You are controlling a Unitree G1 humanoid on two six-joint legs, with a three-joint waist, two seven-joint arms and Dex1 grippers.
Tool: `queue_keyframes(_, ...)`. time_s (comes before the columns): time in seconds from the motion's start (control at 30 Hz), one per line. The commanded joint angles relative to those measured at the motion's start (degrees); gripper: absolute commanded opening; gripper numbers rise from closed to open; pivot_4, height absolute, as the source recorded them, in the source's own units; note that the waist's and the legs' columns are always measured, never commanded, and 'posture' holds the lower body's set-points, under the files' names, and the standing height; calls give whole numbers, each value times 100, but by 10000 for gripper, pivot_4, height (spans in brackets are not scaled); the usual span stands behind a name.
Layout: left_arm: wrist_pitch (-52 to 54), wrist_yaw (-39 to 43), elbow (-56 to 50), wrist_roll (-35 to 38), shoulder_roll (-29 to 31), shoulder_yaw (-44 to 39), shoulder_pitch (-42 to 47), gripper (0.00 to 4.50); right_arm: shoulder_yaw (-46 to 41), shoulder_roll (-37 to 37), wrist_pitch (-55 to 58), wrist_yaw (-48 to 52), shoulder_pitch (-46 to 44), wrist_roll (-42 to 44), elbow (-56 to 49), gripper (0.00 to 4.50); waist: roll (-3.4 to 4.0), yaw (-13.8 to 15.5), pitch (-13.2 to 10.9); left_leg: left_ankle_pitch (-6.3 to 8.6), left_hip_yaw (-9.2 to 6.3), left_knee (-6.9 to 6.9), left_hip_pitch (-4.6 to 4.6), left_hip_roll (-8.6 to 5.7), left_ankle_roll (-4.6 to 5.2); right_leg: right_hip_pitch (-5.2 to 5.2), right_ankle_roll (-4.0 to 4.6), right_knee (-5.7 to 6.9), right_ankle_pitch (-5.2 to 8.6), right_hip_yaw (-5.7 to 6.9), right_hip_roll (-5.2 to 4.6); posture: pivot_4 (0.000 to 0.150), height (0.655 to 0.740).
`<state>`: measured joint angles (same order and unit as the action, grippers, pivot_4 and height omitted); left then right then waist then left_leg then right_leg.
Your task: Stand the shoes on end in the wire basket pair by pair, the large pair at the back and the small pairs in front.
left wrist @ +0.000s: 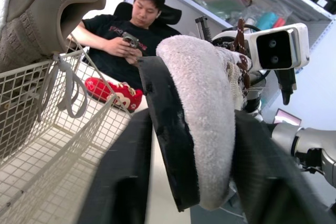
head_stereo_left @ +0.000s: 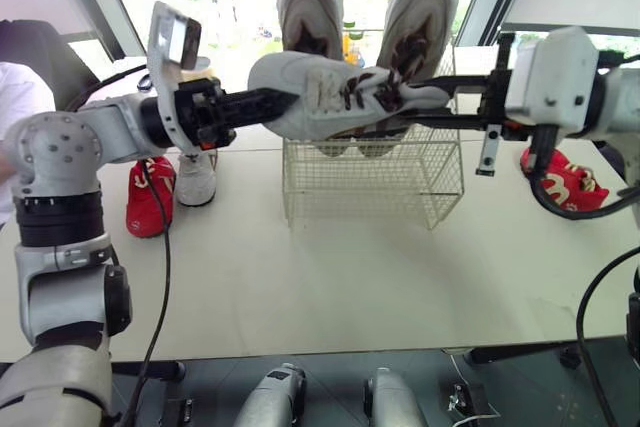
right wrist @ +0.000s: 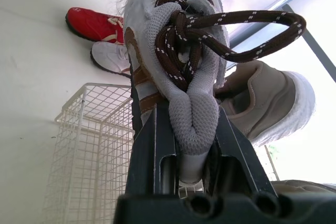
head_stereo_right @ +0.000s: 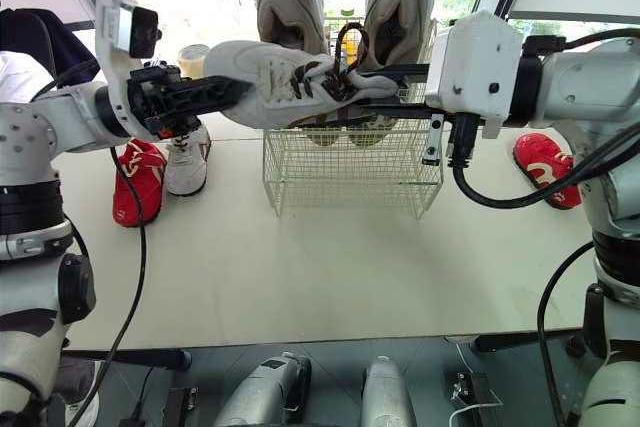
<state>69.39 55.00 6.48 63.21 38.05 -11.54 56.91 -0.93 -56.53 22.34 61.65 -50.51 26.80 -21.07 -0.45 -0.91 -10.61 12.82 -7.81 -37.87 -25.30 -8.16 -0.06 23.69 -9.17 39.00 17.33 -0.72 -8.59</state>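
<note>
A white and grey sneaker (head_stereo_left: 325,95) with brown laces hangs level above the wire basket (head_stereo_left: 370,185), held at both ends. My left gripper (head_stereo_left: 268,103) is shut on its toe end, the fingers (left wrist: 168,145) clamped over the sole. My right gripper (head_stereo_left: 432,95) is shut on its pinched heel end. Two large beige shoes (head_stereo_left: 310,9) (head_stereo_left: 420,9) stand on end at the back of the basket. A small red shoe (head_stereo_left: 149,197) and a small white shoe (head_stereo_left: 196,179) sit on the table to the left. Another red shoe (head_stereo_left: 560,179) lies to the right.
The basket's front half (left wrist: 52,150) holds nothing. A seated person (left wrist: 131,30) holding a phone is beyond the table's right end, behind the red shoe (left wrist: 113,92). Bare white tabletop (head_stereo_left: 330,287) stretches in front of the basket.
</note>
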Motion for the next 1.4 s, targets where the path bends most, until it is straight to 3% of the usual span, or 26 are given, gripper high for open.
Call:
queue_keyframes(0.03,1,35,-153,75,19,-121,26,2812,-359,-67,417,1,-228,393,-28,10768,0,-1,0,0,0,0,0,0,0,0,0,0,0,0,0,1500,7400)
queue_keyframes(0.07,9,6,-149,87,2,-145,23,2813,-403,-83,553,-3,-239,494,-29,13935,0,-1,0,0,0,0,0,0,0,0,0,0,0,0,0,1500,7400)
queue_keyframes(0.27,-7,-541,-170,412,-270,-652,-72,2811,-1700,-127,2531,-550,323,2134,337,44408,-5,30,-1,0,-7,-2,0,0,0,-8,1,-3,0,-1,-3,1500,7400)
queue_keyframes(0.37,-36,-979,-254,693,-508,-931,-157,2811,-2279,58,3090,-982,865,2666,422,44408,-8,27,1,0,-11,-3,1,0,1,-12,2,-5,-1,1,-2,1500,7400)
queue_keyframes(0.5,-158,-1565,-409,1049,-884,-1214,-251,2811,-2833,1005,3542,-2181,1355,3774,354,44408,-14,0,4,0,-10,-6,3,8,0,-13,2,-3,-1,-2,-4,1500,7400)
queue_keyframes(0.63,-397,-1950,-510,1157,-1251,-1236,-268,2811,-2613,2292,3403,-3668,1286,4783,9,44408,-9,-20,3,-1,-6,-1,4,9,-1,-6,2,2,-1,-10,-4,1500,7400)
queue_keyframes(0.83,-923,-2276,-496,1103,-1767,-1164,-204,2811,-2052,3622,2752,-4898,887,5037,-96,44408,-10,4,4,-2,-4,-4,1,5,-2,-3,2,4,-1,-11,0,1500,7400)
queue_keyframes(1.3,-1340,-2400,-721,897,-2049,-837,-506,2811,-1649,3943,2083,-5214,449,5178,90,44408,-9,-27,4,-2,-5,-2,1,0,-1,1,2,9,-1,-10,3,1500,7400)
queue_keyframes(1.4,-1366,-2462,-750,928,-2064,-830,-543,2811,-1578,3976,2013,-5232,421,5174,113,36055,-9,-26,4,-2,-5,-2,1,0,-1,1,2,9,-1,-10,4,1500,7400)
